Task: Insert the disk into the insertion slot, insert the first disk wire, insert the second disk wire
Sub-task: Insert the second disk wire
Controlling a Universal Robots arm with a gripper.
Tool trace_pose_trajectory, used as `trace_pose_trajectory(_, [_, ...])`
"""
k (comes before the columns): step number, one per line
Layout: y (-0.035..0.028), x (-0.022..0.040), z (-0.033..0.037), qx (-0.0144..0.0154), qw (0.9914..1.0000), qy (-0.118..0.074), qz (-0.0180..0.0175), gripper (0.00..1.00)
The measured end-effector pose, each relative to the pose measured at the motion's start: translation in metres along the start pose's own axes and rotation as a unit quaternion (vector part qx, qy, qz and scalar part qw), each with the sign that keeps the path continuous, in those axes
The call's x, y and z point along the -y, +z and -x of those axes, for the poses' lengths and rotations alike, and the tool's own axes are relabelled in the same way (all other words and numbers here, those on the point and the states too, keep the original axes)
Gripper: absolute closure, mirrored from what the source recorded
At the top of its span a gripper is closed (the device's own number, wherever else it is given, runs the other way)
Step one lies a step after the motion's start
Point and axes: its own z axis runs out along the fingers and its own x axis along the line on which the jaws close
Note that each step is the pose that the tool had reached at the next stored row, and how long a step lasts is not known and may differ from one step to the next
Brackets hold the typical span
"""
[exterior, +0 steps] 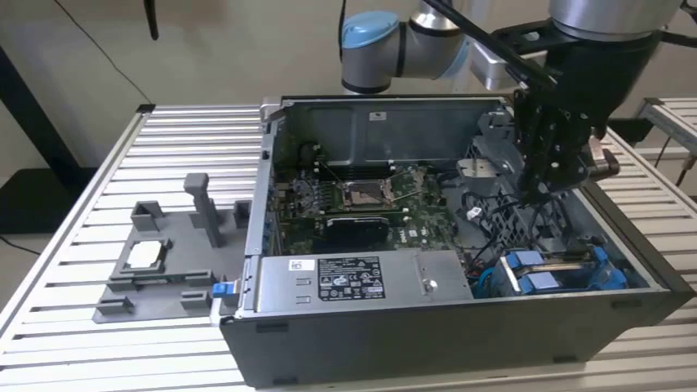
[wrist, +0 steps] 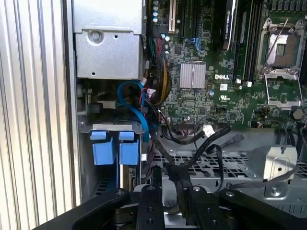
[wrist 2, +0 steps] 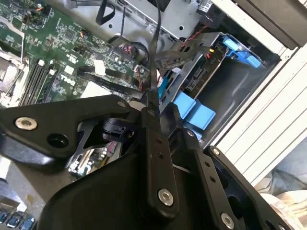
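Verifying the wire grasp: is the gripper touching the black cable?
Touching. In the second wrist view the black cable runs straight down into the gripper and is pinched at its tip.

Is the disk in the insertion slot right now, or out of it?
In. The disk, seen by its blue carrier tabs, sits within the insertion slot at the case's corner.

We see the disk's blue carrier (wrist: pixel 103 153) just beside the motherboard (wrist: pixel 216 96), black cables (wrist: pixel 160 148) trailing off the motherboard's edge.
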Motion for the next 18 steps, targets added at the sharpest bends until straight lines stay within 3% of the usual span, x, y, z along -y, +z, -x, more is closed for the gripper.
trace_pose_trajectory(3, [0.0017,-0.0019,0.0046,-0.008,0.99995,-0.005,-0.0048,0.73])
trace_pose_trajectory(10, [0.0043,-0.0085,0.0107,-0.0289,0.99944,-0.014,-0.01,0.73])
trace_pose_trajectory(14, [0.0068,-0.0135,0.0159,-0.036,0.99908,-0.017,-0.0155,0.73])
trace_pose_trajectory(18, [0.0085,-0.0179,0.0208,-0.0398,0.99878,-0.019,-0.0219,0.73])
